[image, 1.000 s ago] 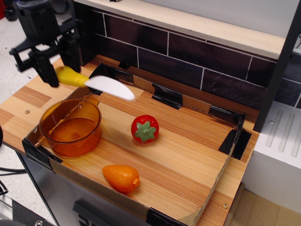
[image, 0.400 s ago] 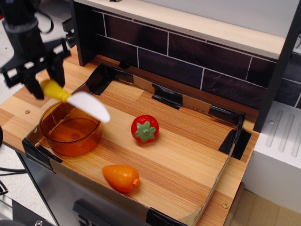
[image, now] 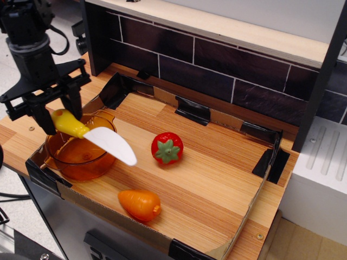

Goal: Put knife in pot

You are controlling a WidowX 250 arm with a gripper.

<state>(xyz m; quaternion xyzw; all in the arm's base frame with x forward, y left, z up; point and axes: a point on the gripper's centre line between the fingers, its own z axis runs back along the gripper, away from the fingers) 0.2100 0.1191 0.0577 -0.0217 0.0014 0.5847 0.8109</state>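
My gripper (image: 56,115) is shut on the yellow handle of the knife (image: 92,135) and holds it above the translucent orange pot (image: 80,153). The knife's white blade slants down to the right, past the pot's right rim. The pot stands upright at the front left corner of the wooden tray (image: 217,179), directly under the gripper. The pot looks empty inside.
A red toy strawberry (image: 167,147) lies in the middle of the tray. An orange toy carrot (image: 140,204) lies near the front edge. A dark tiled wall (image: 217,70) rises behind the tray. A white block (image: 322,179) stands to the right.
The gripper has carried the knife from the back left forward and down, so it now hangs over the pot. The blade has tilted further downward.
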